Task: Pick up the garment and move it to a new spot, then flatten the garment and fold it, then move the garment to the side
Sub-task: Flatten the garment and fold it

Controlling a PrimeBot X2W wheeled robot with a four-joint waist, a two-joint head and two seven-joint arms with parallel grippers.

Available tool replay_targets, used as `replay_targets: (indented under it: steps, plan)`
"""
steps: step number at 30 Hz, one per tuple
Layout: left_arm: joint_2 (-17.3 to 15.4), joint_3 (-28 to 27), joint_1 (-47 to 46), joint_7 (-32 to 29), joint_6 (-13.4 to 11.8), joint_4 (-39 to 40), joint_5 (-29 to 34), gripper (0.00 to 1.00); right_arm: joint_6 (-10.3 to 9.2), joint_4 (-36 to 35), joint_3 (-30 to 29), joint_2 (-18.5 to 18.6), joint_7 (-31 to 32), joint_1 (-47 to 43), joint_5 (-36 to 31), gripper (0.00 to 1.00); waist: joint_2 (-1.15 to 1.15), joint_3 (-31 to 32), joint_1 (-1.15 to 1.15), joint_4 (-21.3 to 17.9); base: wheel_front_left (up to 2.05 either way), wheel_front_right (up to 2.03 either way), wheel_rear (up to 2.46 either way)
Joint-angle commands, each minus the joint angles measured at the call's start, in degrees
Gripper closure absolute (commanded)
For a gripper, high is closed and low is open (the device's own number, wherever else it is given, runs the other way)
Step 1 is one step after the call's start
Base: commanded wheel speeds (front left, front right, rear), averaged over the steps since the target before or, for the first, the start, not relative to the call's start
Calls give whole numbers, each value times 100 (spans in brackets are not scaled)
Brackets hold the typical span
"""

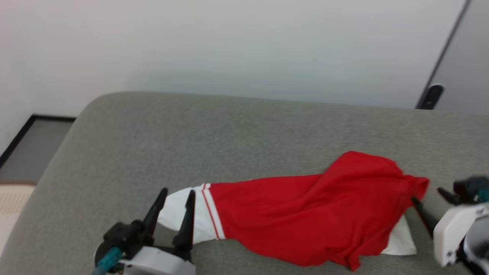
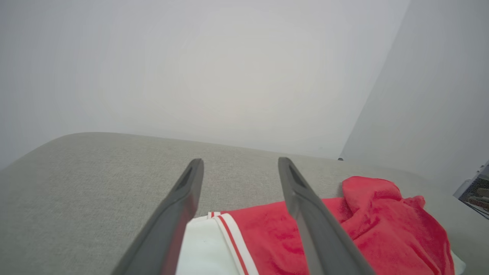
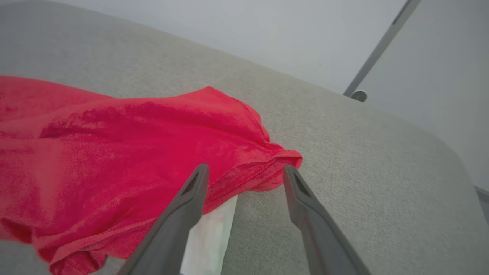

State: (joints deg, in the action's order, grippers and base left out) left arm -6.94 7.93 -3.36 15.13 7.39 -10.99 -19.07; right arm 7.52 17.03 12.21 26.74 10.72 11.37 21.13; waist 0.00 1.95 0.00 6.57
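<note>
Left tool (image 1: 177,191), jaws wide, hangs at the white sleeve of the garment (image 1: 305,214) bunched on the grey bench (image 1: 153,133), right tool (image 1: 426,194) equally wide at its red end; the pickup looks pending, so both need to close on cloth.

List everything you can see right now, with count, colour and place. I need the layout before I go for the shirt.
garment: one, red with white sleeves and red-striped trim, lying crumpled along the near part of the padded surface; a white sleeve at its left end, white cloth peeking from under its right end
padded surface: one, grey fabric, rounded corner, under the garment
wall: one, white, behind the surface
panel: one, grey with a dark edge strip, upper right
floor: one grey patch with black skirting, far left
left gripper: one, dark fingers, open, over the white sleeve
right gripper: one, dark fingers, open, at the garment's right end
</note>
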Motion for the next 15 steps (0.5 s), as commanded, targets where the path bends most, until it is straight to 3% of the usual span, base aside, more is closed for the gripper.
replay_targets:
  steps: [1, 8, 15]
  plan:
    - [18, 87, -164, -1, 15, -18, -64, 0, -6, 77, 197, 216, 379, 293, 255, 0, 0, -309, 0, 376, 0, 0, 0]
    - [59, 482, -518, -1, 17, -118, -217, 0, -6, 487, 774, 792, 1678, 1130, 1103, 0, 0, -708, 0, 855, 0, 0, 0]
    - [128, 789, -877, -1, 16, -197, -356, 0, -6, 1017, 1018, 1002, 2627, 1929, 1514, 0, 0, -1124, 0, 1228, 0, 0, 0]
